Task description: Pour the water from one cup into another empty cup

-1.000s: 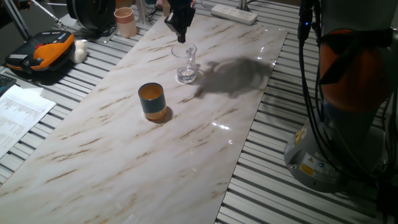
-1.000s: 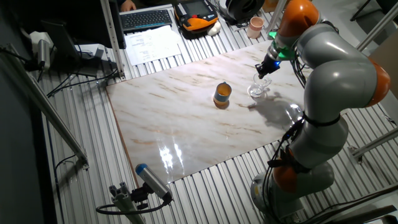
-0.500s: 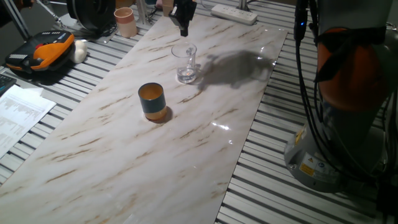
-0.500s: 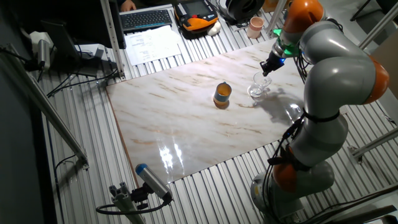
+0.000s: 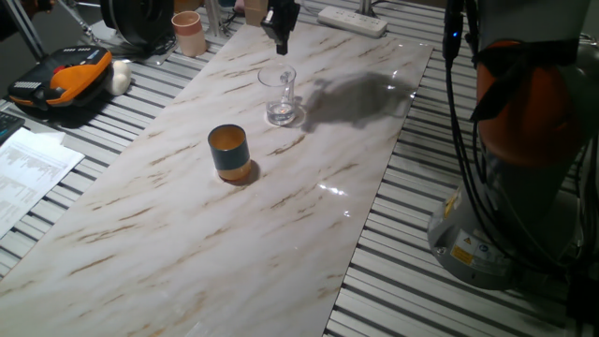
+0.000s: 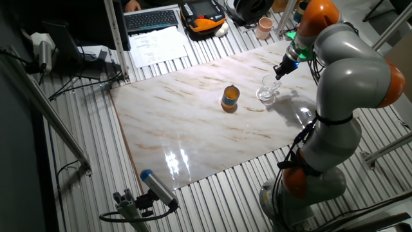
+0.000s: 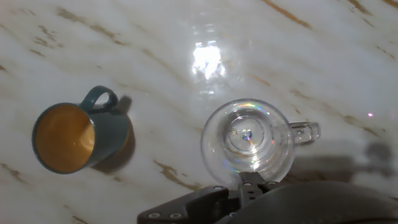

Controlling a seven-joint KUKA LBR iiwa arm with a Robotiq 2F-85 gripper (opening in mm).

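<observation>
The clear glass cup [image 5: 280, 94] stands upright on the marble board, with its handle [image 7: 306, 132] to the right in the hand view. Any water in it is too faint to make out. The dark teal cup [image 5: 227, 152] with an orange inside stands nearer the camera and to the left, apart from the glass [image 6: 268, 90]; it shows empty in the hand view [image 7: 74, 138]. My gripper [image 5: 280, 45] hangs above and just behind the glass, touching nothing. Its fingers look pressed together, holding nothing. It also shows in the other fixed view [image 6: 280, 69].
A pinkish-beige cup [image 5: 188, 34] stands off the board at the far left. A white power strip [image 5: 352, 20] lies at the board's far end. An orange-and-black device [image 5: 65, 79] and papers [image 5: 28, 168] lie left of the board. The robot's base [image 5: 510, 187] stands at the right.
The gripper has sunk a little and drifted toward the far end, away from the glass. Both cups have stayed in place.
</observation>
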